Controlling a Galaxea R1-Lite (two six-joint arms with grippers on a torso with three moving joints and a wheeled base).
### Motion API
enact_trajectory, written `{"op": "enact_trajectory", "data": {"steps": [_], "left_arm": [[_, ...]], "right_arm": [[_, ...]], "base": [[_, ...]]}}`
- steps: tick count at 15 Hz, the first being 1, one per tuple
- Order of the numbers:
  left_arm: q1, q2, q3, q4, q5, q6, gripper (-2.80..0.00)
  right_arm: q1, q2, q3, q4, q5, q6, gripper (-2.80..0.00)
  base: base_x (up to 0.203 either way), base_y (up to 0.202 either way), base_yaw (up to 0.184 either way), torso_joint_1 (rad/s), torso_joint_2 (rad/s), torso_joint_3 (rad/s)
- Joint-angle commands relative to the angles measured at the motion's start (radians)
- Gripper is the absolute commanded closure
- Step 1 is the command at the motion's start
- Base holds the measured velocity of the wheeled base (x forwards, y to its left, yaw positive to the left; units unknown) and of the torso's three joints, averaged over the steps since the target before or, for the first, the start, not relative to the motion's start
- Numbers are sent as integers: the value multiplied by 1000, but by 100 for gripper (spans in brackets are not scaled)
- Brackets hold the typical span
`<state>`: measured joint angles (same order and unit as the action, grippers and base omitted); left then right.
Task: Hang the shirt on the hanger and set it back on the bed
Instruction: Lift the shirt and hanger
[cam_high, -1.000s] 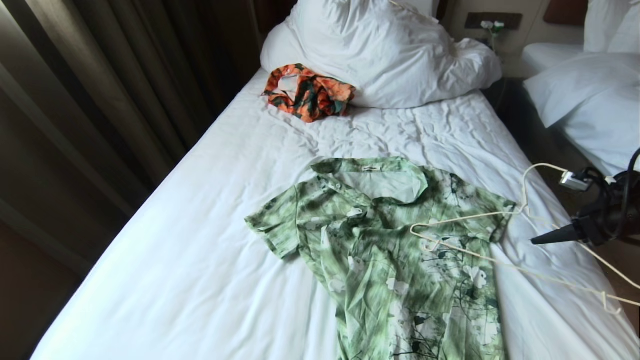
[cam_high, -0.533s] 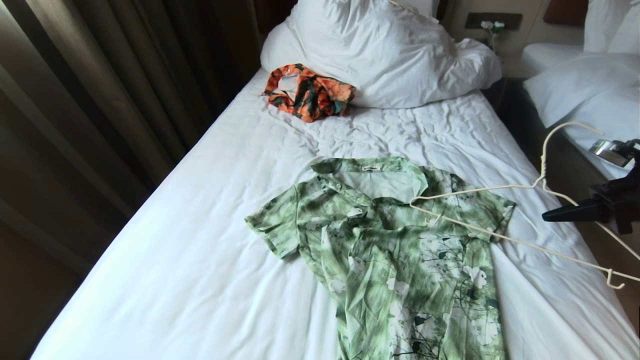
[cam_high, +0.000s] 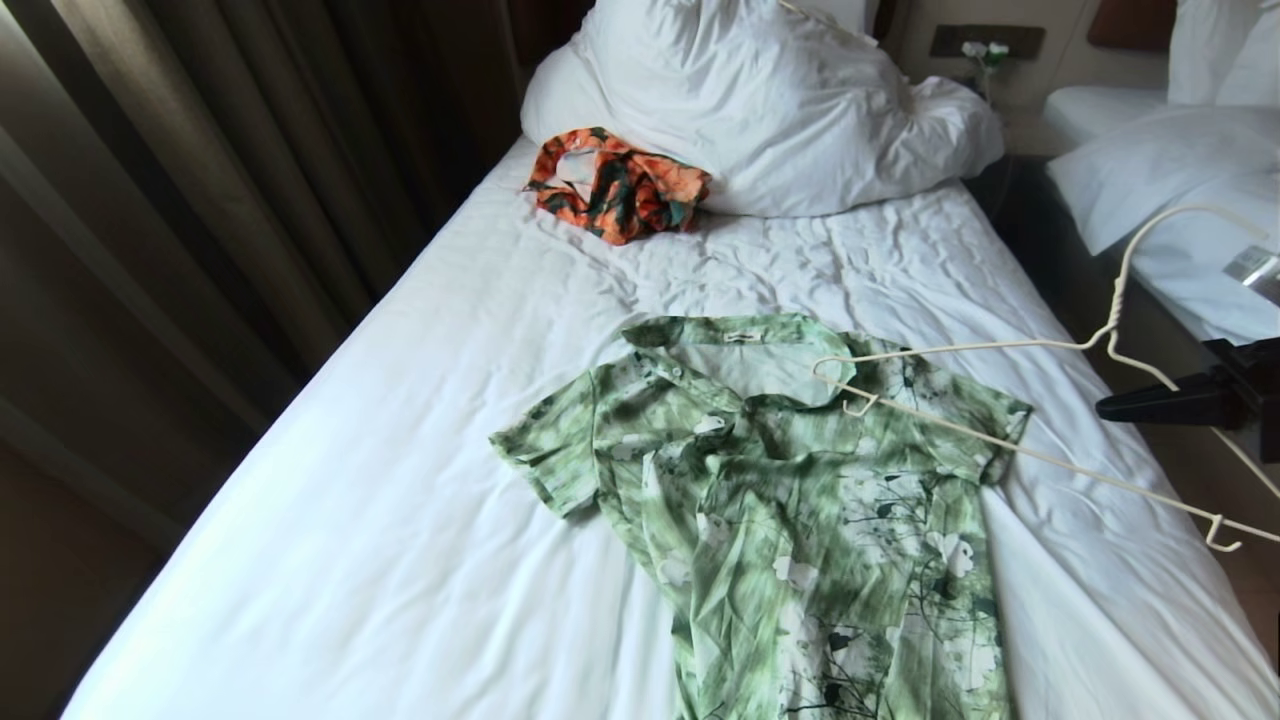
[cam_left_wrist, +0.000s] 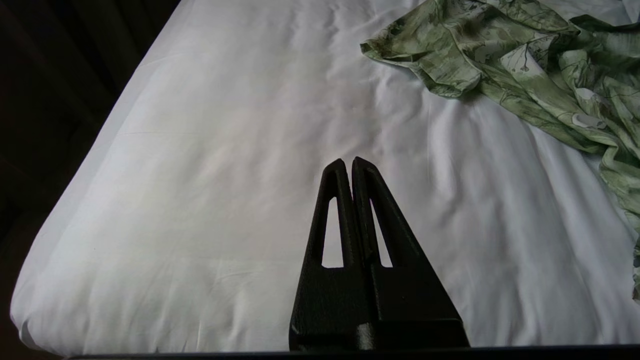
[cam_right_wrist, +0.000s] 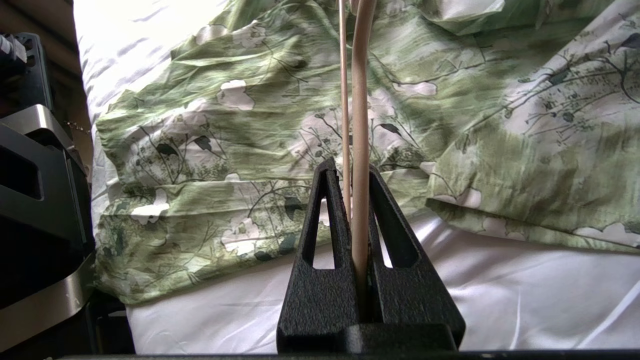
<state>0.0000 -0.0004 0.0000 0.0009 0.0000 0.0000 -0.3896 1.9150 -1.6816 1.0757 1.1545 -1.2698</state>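
Lifted since a second ago, the hanger, thin cream wire, now hangs higher at mid-right, its far notched tip over the collar. Wrinkled white bed carries the leafy green shirt at lower centre. Right gripper pinches the wire; left gripper, pressed together, hovers over sheet. Threading a shoulder comes next, I judge.

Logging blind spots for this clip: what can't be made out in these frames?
- Shirt hem: cut off by the head view's bottom edge.
- Hanger: its far shoulder runs off that view's right edge.
- Right gripper: only the tip enters; the arm is out of frame.
- Left gripper: absent from the head view.
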Motion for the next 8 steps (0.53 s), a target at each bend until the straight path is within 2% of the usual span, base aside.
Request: {"op": "enact_trajectory", "data": {"steps": [1,5,8], "left_arm": [[0,0,0,-1,0,0,0],[0,0,1,0,0,-1,0],[0,0,2,-1,0,0,0]], "right_arm": [[2,-94,50,4,11,-13,0],[14,-152,101,-25,36,-19,0],[15,-170,184,-187,68,-16,0]], "base": [[0,0,0,0,0,0],[0,0,0,0,0,0],[0,0,0,0,0,0]]}}
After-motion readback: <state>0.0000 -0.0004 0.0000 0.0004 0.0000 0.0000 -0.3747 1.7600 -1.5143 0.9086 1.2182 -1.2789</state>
